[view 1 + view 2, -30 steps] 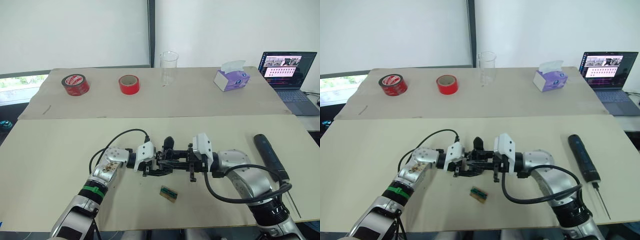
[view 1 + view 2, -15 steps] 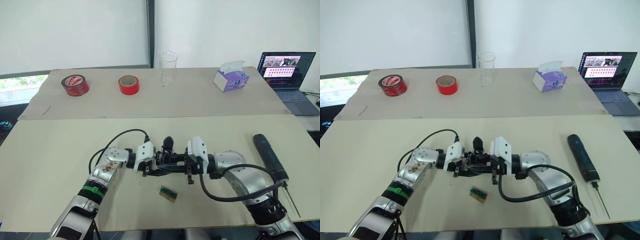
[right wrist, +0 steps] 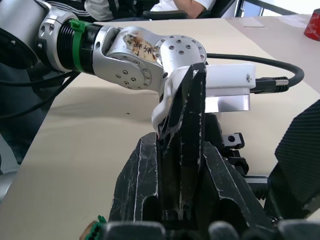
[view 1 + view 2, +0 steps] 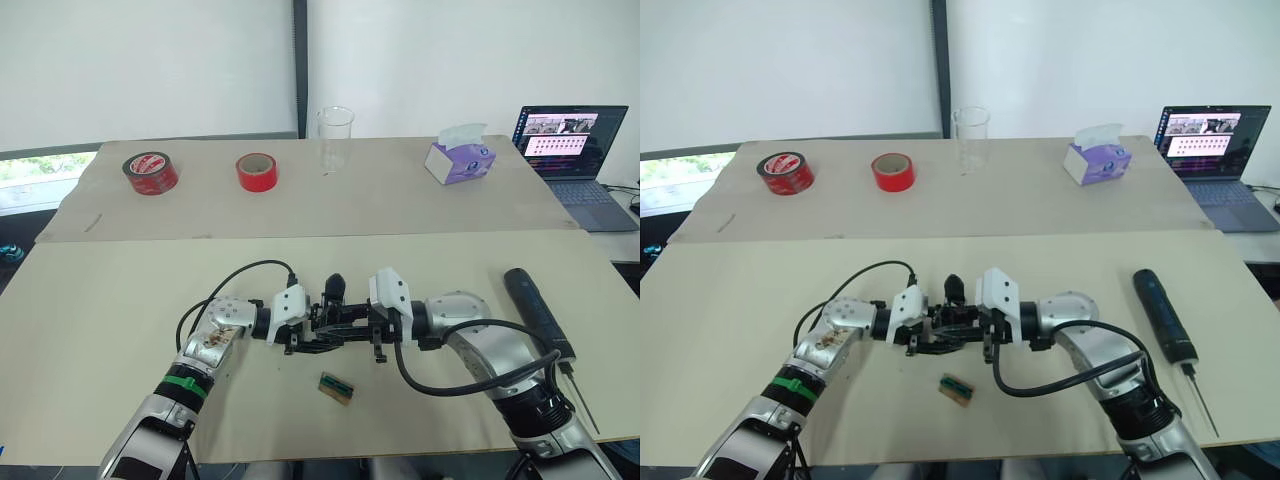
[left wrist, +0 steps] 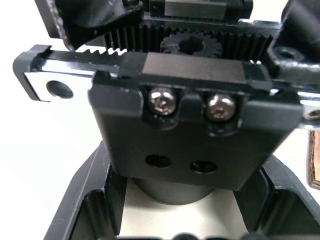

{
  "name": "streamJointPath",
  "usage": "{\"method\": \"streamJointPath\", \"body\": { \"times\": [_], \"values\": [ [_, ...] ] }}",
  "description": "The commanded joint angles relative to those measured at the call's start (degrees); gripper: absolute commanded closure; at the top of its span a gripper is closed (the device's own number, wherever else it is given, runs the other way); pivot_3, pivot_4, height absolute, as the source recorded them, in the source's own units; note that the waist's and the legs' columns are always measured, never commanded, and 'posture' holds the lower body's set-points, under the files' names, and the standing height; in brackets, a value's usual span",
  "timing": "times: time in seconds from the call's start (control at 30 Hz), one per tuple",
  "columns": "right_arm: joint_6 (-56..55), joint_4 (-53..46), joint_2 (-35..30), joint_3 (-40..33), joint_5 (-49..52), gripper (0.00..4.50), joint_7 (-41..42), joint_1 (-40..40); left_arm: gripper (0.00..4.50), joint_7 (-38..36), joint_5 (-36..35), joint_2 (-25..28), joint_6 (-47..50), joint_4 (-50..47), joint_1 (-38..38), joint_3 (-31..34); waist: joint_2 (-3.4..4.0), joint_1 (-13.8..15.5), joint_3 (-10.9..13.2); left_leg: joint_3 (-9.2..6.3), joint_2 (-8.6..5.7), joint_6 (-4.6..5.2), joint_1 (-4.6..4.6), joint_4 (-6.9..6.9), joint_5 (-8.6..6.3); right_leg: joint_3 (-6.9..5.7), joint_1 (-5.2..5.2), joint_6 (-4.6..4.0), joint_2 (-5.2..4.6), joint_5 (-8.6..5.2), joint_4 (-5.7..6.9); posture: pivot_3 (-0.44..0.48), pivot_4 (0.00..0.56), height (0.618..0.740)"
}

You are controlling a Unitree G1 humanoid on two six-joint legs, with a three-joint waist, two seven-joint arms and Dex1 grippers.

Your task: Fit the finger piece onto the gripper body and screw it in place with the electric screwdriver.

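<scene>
Left gripper (image 4: 300, 338): you hold the gripper body (image 5: 190, 125) clamped, mid-table.
Gripper body: black block, toothed rack and gear on top, two bright screws, two empty holes below them.
Right gripper (image 4: 378, 335): closed on the finger piece (image 3: 182, 150), a black tapering prong, pressed up to the body.
Risk: if your prong meets the rack tilted, it may jam or slip out.
Electric screwdriver (image 4: 537, 313): lying untouched at your right.
</scene>
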Motion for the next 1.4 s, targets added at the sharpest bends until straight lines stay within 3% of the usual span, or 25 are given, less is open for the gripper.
{"method": "streamJointPath", "body": {
  "times": [0.03,0.5,0.8,1.07,1.4],
  "values": [
    [2.99,2.07,-1.58,1.01,-2.29,4.06,-0.38,0.8,2.17,-0.7,0.13,0.55,0.4,-0.83,1.07,-0.63,0.01,0.01,-0.01,0.0,0.0,0.0,0.0,0.0,0.0,0.0,0.0,0.0,0.0,0.0,0.0,0.0,0.15,0.74],
    [9.96,-2.91,-3.27,1.26,1.2,4.06,0.46,0.53,2.17,-0.6,0.41,0.8,-0.06,-0.45,1.34,-0.73,-0.01,0.07,-0.12,0.0,0.0,0.03,-0.01,-0.02,-0.03,0.0,0.0,0.0,-0.01,0.0,-0.04,0.0,0.15,0.74],
    [12.53,-1.59,-3.26,4.43,-3.4,4.06,-2.52,-2.72,2.17,-0.55,0.44,0.8,0.16,-0.74,1.58,-0.81,0.0,-0.07,-0.15,0.0,0.01,0.04,0.02,-0.02,-0.03,0.0,0.01,0.0,-0.01,0.0,-0.04,0.0,0.15,0.74],
    [21.02,-4.02,-2.63,6.01,-1.22,4.06,-3.5,-5.85,2.17,-0.7,0.52,0.84,0.27,-0.68,1.93,-0.94,-0.02,-0.35,-0.27,0.0,0.02,0.04,0.14,-0.06,-0.03,0.02,0.08,-0.01,0.0,-0.01,-0.03,0.0,0.15,0.74],
    [18.76,-1.89,-2.9,3.8,-0.84,4.06,-1.53,-5.41,2.17,-0.63,0.62,0.86,0.32,-0.57,2.11,-1.03,-0.01,-0.41,-0.35,0.0,0.02,0.04,0.14,-0.08,-0.04,0.02,0.08,-0.02,-0.01,-0.01,-0.04,0.0,0.15,0.74]
  ]
}}
